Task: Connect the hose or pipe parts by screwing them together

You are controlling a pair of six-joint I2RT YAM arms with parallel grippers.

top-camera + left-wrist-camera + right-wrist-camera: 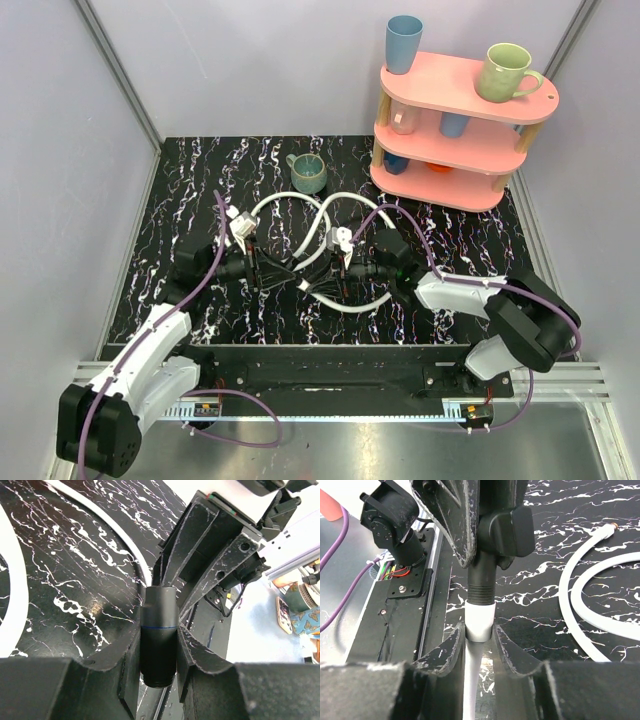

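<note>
Left gripper [159,642]: pinches black fitting [159,605]
Right gripper [480,635]: flanks white fitting [480,619], grip unclear
Progress: fittings meet just beyond fingertips, threads showing; likely unfinished

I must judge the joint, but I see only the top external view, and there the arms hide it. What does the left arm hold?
Observer: In the left wrist view, the left gripper has its jaws clamped on a black fitting with a thin blue ring.
Operator: And the right side?
Observer: The right wrist view shows a white sleeve between the jaws of the right gripper.
Operator: Do the two parts meet?
Observer: Yes. There the sleeve butts against the fitting's ribbed black end, with no gap visible.
</note>
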